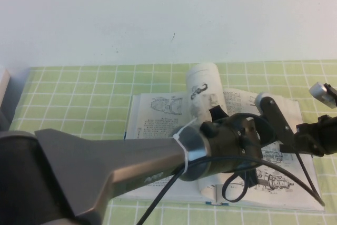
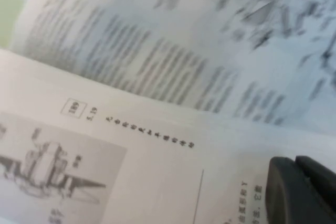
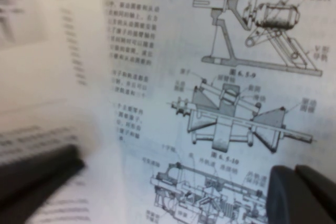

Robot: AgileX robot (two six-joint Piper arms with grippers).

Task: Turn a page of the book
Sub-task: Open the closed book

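Pages lie spread beneath both our arms: the book [image 1: 158, 125] rests open on the green gridded tabletop [image 1: 79, 93], its spine running away from us. The page [image 1: 202, 85] stands curled up over the gutter, just beyond our left end effector [image 1: 218, 114], which reaches in from the near left; whether its fingers pinch the leaf we cannot tell. Our right end effector [image 1: 284, 135] hovers just over the right-hand half, jaws fully closed on nothing we can see. The left arm is nearer the raised leaf, so we judge it should carry it leftward across the spine.
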